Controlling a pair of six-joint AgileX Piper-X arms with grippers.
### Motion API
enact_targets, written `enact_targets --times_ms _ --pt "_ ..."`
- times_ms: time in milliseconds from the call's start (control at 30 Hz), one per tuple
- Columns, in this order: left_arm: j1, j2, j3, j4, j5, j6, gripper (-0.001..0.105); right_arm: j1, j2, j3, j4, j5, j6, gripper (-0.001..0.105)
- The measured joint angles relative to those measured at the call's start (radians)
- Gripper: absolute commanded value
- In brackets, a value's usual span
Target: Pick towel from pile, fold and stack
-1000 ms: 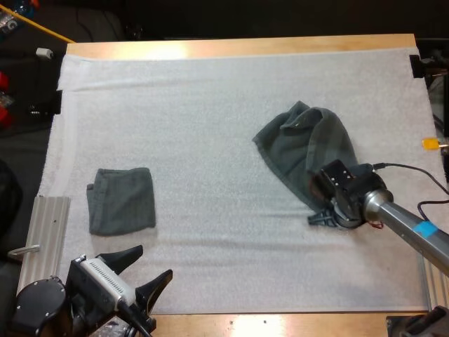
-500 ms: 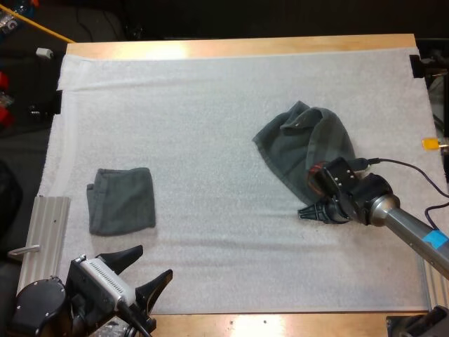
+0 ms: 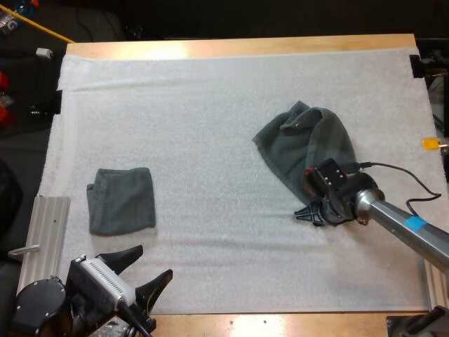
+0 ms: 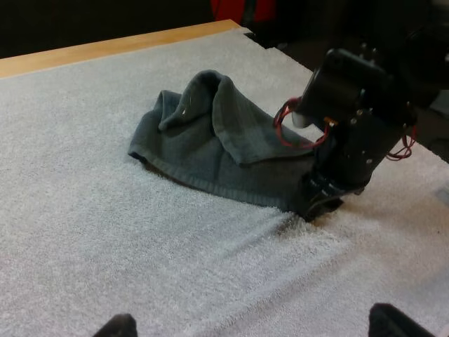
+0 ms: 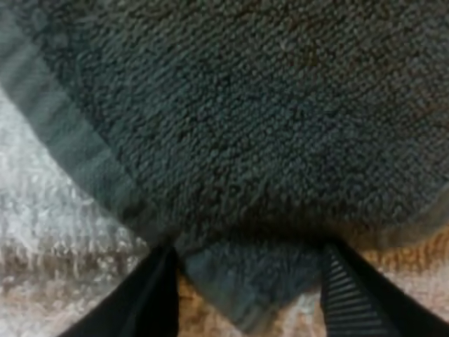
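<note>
One crumpled dark grey-green towel (image 3: pixel 305 144) lies right of centre on the white mat (image 3: pixel 210 105), its near corner between the parted black fingers of the right gripper (image 3: pixel 306 213). Close low, deep past the hem, for a sure hold. Bare mat stretches leftward to the folded grey-green towel (image 3: pixel 123 200); the left gripper (image 3: pixel 151 265) hovers wide open.

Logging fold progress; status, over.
Left hand open, clear of both towels. Right hand open, straddling crumpled towel corner. Folded towel well apart; nothing in the way.
</note>
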Motion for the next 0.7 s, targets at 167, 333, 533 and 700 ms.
enact_targets --times_ms 167,333,533,700 --pt "0.0 0.0 0.0 0.0 0.0 0.0 0.063 0.001 0.001 -0.002 -0.006 0.004 0.0 0.015" --pt "0.0 0.0 0.0 0.0 0.0 0.0 0.063 0.001 0.001 -0.002 -0.006 0.011 0.0 0.0" --pt "0.0 0.0 0.0 0.0 0.0 0.0 0.063 0.001 -0.046 -0.002 -0.006 0.011 -0.01 0.0" --pt "0.0 0.0 0.0 0.0 0.0 0.0 0.063 0.001 -0.143 -0.002 0.006 0.011 -0.024 0.0"
